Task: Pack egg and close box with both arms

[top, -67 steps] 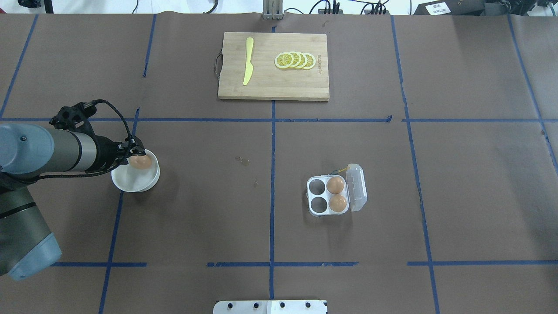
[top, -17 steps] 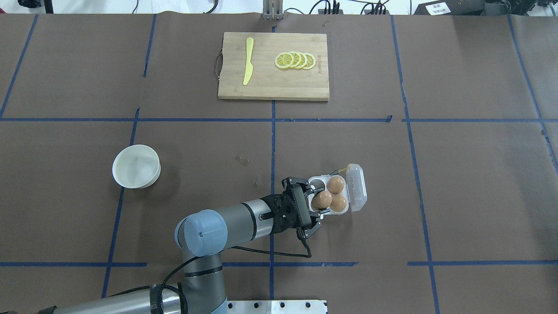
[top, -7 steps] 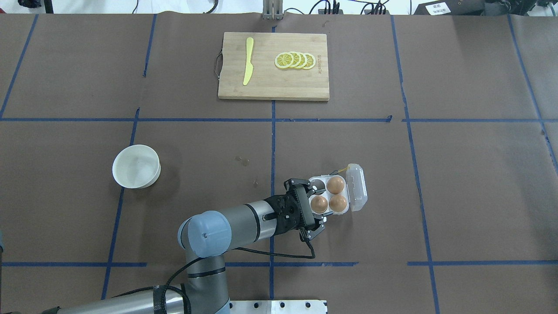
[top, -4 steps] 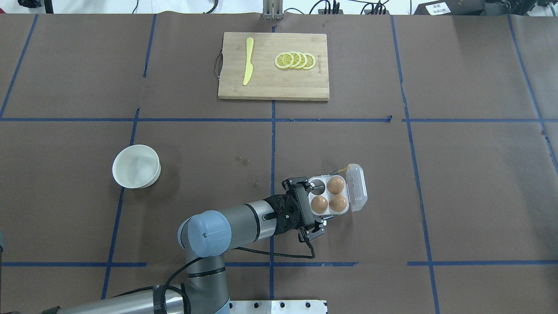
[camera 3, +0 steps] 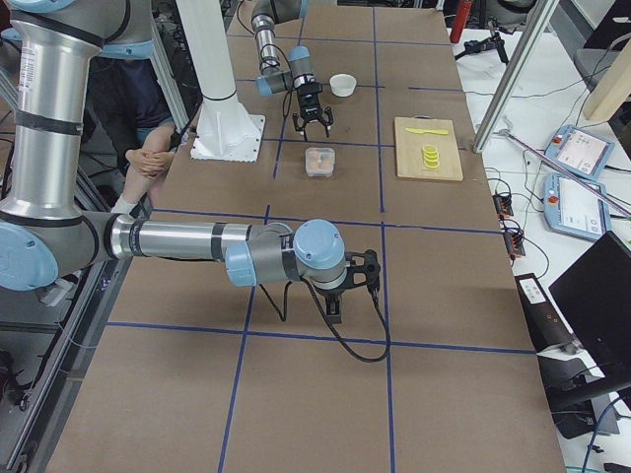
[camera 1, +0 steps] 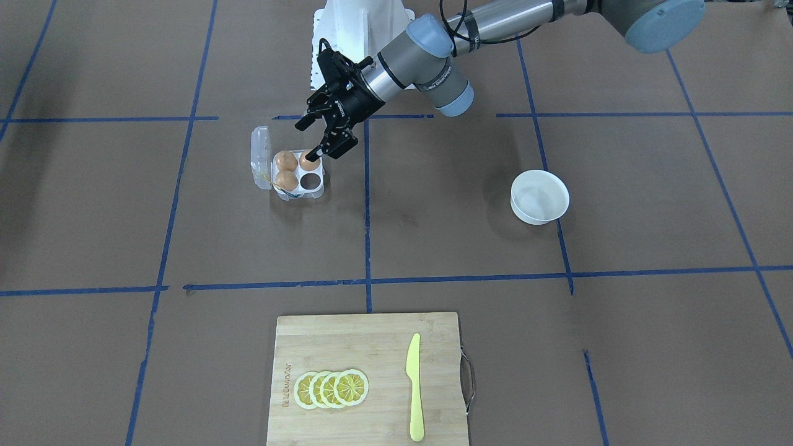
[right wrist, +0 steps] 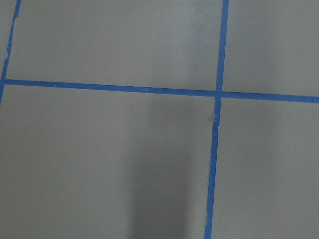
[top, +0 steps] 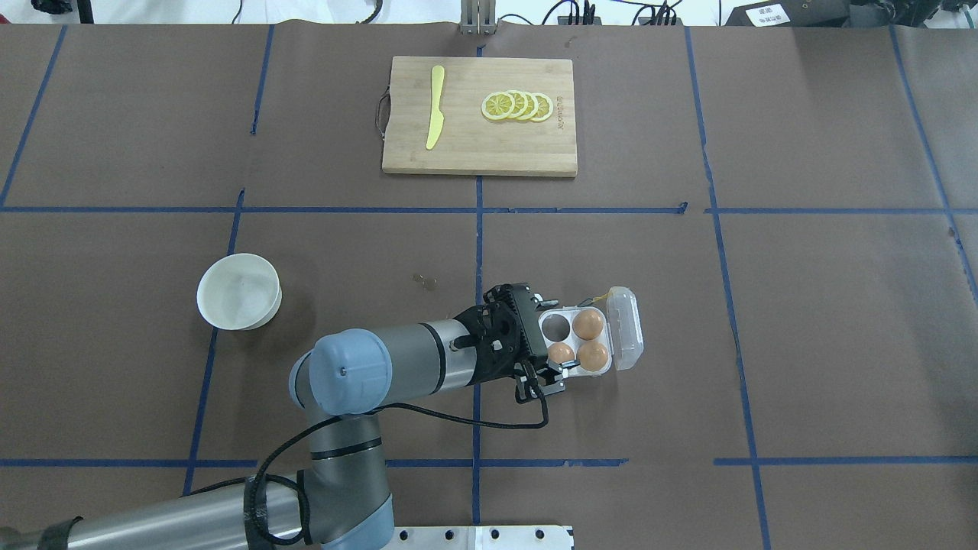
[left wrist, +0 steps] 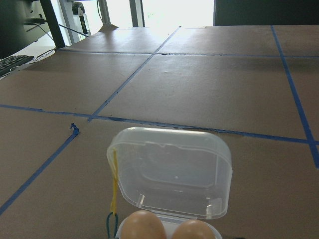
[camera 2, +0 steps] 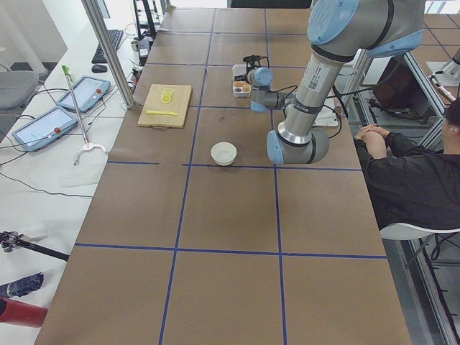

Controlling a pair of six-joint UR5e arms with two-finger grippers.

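Overhead exterior: left hand wide open, empty; egg in box cell just beside it.

This looks like a robotics lab: a table papered brown and gridded with blue tape, teach pendants on a white side bench, and a seated operator alongside.

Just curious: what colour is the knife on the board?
Pale yellow knife; clearest in the front-facing view.

Brown paper-covered table with blue tape lines, bright windows beyond
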